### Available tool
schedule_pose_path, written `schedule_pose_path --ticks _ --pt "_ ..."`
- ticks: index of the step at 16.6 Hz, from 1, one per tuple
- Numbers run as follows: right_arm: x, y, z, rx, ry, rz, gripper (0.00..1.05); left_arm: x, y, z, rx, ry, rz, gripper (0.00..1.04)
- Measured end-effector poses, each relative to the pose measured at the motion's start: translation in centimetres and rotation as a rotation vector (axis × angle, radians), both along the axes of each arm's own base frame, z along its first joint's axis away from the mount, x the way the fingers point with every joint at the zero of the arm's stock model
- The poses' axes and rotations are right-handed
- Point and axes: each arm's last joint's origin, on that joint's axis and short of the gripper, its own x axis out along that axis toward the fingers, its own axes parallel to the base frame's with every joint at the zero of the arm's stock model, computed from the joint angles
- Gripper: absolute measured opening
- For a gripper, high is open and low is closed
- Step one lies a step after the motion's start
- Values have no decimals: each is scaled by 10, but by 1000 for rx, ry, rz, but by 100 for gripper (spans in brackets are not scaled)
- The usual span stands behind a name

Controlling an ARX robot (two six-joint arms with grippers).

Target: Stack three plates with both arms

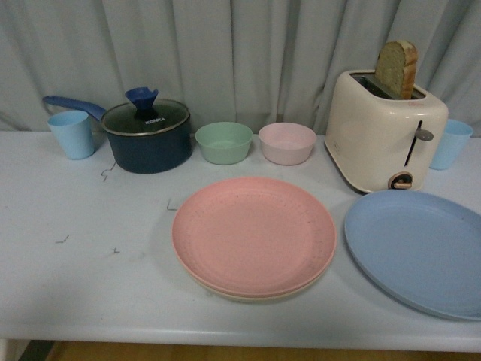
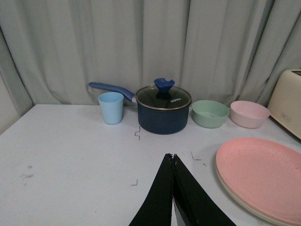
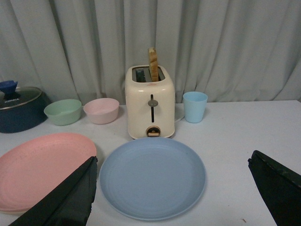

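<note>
Pink round matte plastic plate [image 1: 253, 235] sits mid-counter, directly on top of beige round plastic plate [image 1: 239, 296]; only a thin beige rim shows underneath. So two of three are stacked, my read. Blue round matte plastic plate [image 1: 421, 252] lies flat and alone on the pale counter [image 1: 90, 256], to the right of the pair, just beside it but not touching, in front of the cream toaster [image 1: 383, 131] with a bread slice up. It is on the right arm's side, so that arm likely takes it.

Right hand [image 3: 172, 161]: black flat fingers [image 3: 70, 197] spread wide, blue plate ahead and between them, no contact visible, nothing held. It looks set to take the rim.

Left hand [image 2: 173, 157]: finger tips pressed together, empty, above bare counter left of the pink plate and touching nothing.

Neither arm shows in the front view.

Back row is clutter only: dark blue pot with glass lid [image 1: 146, 135], mint-green bowl [image 1: 224, 142], pale pink bowl [image 1: 287, 143].
</note>
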Motion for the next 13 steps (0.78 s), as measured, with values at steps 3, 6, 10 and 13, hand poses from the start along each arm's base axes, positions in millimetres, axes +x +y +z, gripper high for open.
schedule_pose_path --ticks 3,6,10,13 --pt "0 0 0 0 0 0 98 -6 0 0 0 -2 0 2" --pt "0 0 0 0 0 0 98 -9 0 0 0 -3 0 2" --pt "0 0 0 0 0 0 98 -21 0 -6 0 43 -1 2" --pt "0 0 0 0 0 0 98 -22 0 -4 0 13 2 2"
